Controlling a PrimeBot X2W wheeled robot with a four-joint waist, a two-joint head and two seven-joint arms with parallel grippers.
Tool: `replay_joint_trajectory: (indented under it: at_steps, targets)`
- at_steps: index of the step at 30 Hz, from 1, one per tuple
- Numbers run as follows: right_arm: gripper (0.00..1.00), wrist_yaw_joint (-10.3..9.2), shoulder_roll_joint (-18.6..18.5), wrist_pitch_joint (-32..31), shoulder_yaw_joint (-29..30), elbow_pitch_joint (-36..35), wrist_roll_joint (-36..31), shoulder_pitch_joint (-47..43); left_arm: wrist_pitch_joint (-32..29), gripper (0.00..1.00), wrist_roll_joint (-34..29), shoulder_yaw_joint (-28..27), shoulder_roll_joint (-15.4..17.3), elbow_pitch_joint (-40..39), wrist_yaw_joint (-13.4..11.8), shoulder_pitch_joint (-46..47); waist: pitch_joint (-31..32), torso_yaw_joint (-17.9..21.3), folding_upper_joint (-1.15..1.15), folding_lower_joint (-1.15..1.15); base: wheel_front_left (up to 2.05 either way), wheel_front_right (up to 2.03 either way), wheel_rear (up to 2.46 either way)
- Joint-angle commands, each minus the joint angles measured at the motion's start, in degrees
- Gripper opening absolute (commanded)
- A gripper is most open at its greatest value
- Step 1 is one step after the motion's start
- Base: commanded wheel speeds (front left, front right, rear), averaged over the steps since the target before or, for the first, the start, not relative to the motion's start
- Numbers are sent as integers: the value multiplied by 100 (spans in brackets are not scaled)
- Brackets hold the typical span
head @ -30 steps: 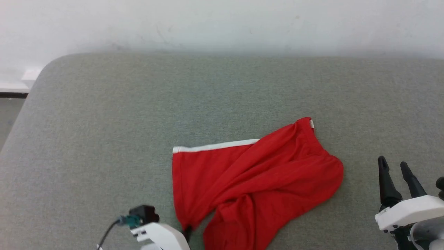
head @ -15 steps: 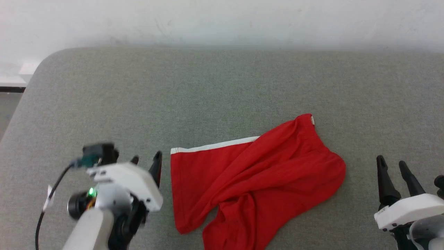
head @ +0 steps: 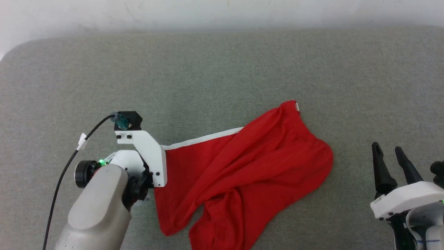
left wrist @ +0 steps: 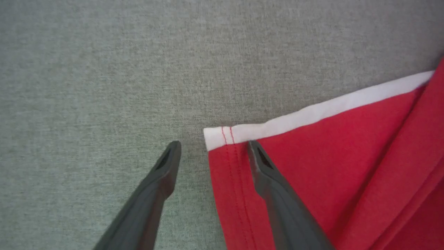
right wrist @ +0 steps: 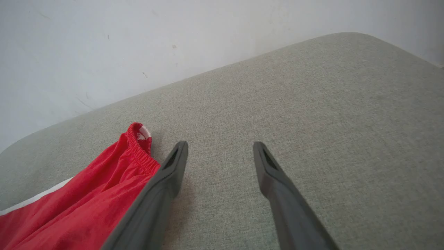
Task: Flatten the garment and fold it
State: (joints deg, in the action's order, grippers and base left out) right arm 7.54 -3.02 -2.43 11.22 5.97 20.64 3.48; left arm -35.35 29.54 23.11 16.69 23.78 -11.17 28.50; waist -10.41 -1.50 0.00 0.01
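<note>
A: Where the weave shows up close, what is the cushion [head: 208,76] under the garment [head: 249,166] like?

B: Grey-green, coarse-woven, round-cornered. A scuffed white wall [right wrist: 138,41] rises beyond the garment.

A: And the garment itself?

B: Thin bright red cloth, rumpled in long folds on the cushion, with a white band [left wrist: 329,106] along its far edge.

A: The grippers?

B: The left gripper [left wrist: 214,146] is spread wide and empty, straddling the garment's left band corner. The right gripper [head: 385,148] is spread and empty too, apart from the garment on its left.

Grey-green fabric surface [head: 222,69], bearing one crumpled red garment [head: 249,173], its white-banded corner lying between the fingers [left wrist: 270,187] of the left gripper [left wrist: 213,144].
</note>
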Motion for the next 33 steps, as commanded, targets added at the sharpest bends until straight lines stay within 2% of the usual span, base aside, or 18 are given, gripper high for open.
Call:
replay_joint_trajectory:
  at_steps: [1,6,7,8,9,13,18,22,27,33]
  targets:
    - [100,-5,14,18,12,-30,-5,62,-7,100,-52,33,-22,106,-9,96,-115,105,0,-1,0,0,0]
    - [100,-5,14,23,30,-50,-27,82,-205,100,-62,186,-93,614,14,110,-181,143,0,-1,0,0,0]
    - [100,-5,14,27,39,-56,-34,95,-274,61,-28,219,-116,673,57,83,-182,145,0,-1,0,0,0]
    - [100,-5,14,27,49,-59,-40,107,-296,33,20,228,-149,701,97,52,-179,141,0,-1,0,0,0]
    - [100,-5,14,27,60,-65,-47,118,-340,0,84,231,-186,730,134,10,-178,129,0,-1,0,0,0]
    - [100,-5,14,-16,29,-129,-138,187,-114,0,314,83,-294,662,218,-103,-141,40,0,-1,0,0,0]
    - [100,-5,14,-370,-132,-294,-430,551,839,0,780,-535,-490,139,203,-351,-65,-42,0,-1,0,0,0]
    - [100,-5,-49,-1393,-605,-195,-784,1073,1437,0,998,-860,-595,-459,209,-669,-50,-106,0,-1,0,0,0]
    - [100,-5,-398,-2604,-1239,256,-1179,1937,1783,0,1091,-934,-770,-1133,176,-1002,-191,-282,0,-1,0,0,0]
    - [100,-5,-751,-3239,-1686,1099,-1573,2678,1848,0,1031,-731,-913,-1598,163,-1147,-433,-515,0,-1,0,0,0]
